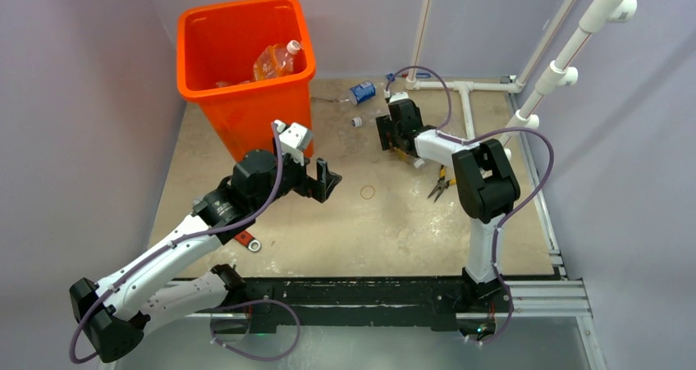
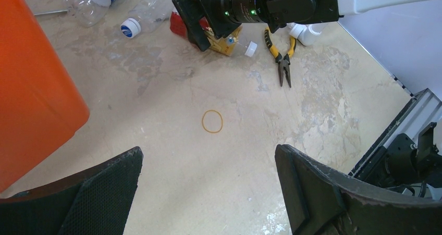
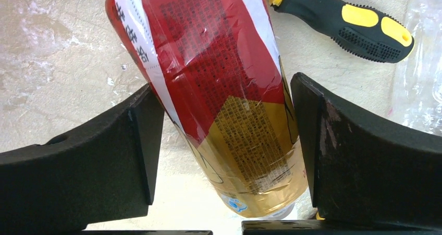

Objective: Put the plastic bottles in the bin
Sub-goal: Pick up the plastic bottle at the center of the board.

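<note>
Top view, progress: an orange-tinted bottle (image 1: 279, 61) lies inside the bin (image 1: 246, 107), which stands at the far left corner of the tabletop (image 1: 377, 230). A blue-labelled bottle (image 1: 362, 92) and others lie near the far edge. By judgement the task is partly done, with several bottles left.
Top view, left arm: it reaches in from the near left corner. The left claw (image 1: 322, 181) hangs just beside the bin, toward mid-tabletop.
Top view, right arm: the elbow is raised and the right claw (image 1: 400, 134) is low over the bottle cluster near the far edge.
Left wrist view, left claw: released, fingers wide, nothing between them. A rubber band (image 2: 212, 121) lies on the bare tabletop below.
Left wrist view, remainder: a clear bottle (image 2: 151, 16) and pliers (image 2: 284, 58) lie beside the right claw.
Right wrist view, right claw: the fingers straddle a red-labelled bottle (image 3: 208, 47) lying on the tabletop. A gap shows on one side, so it is not clenched.
Right wrist view, neighbours: a screwdriver (image 3: 339, 16) lies just beyond the bottle.
</note>
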